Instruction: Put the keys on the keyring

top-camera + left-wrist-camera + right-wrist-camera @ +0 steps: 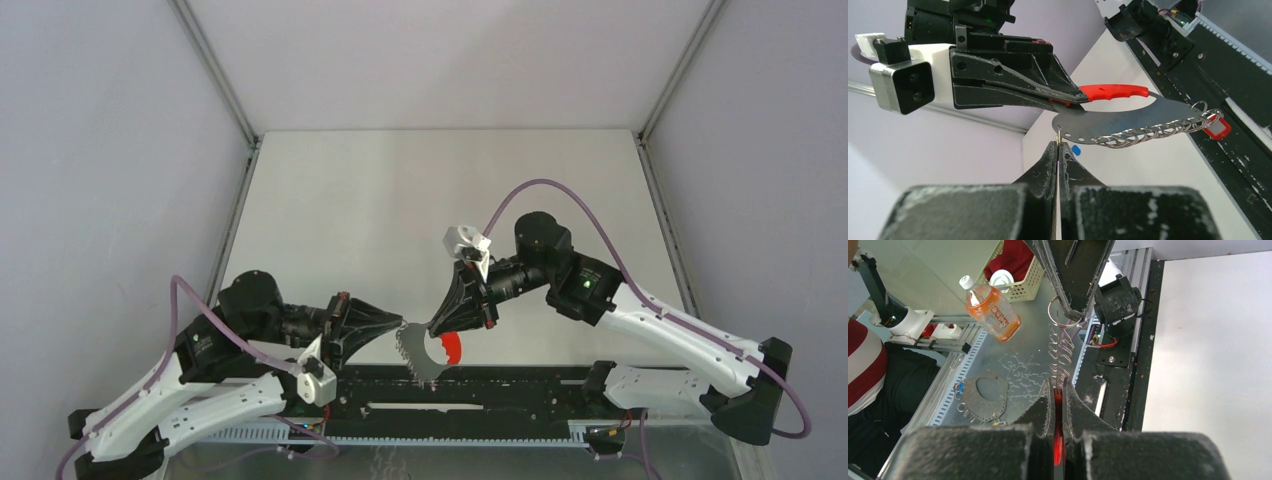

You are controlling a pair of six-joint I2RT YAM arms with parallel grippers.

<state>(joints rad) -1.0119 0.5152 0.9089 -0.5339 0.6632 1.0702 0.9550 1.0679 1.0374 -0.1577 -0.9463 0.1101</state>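
Left gripper (1058,146) is clamped shut on a thin silver piece (1059,134), ring or key unclear, which touches the keyring (1128,117) plate's tip at 12 o'clock. A blue tag (1076,149) shows just beside the fingers at 3 o'clock. Right gripper (1058,387) is closed on the keyring's red band, with the rings running away toward 12 o'clock. The red-tagged key (1217,127) hangs at the rings' far end.
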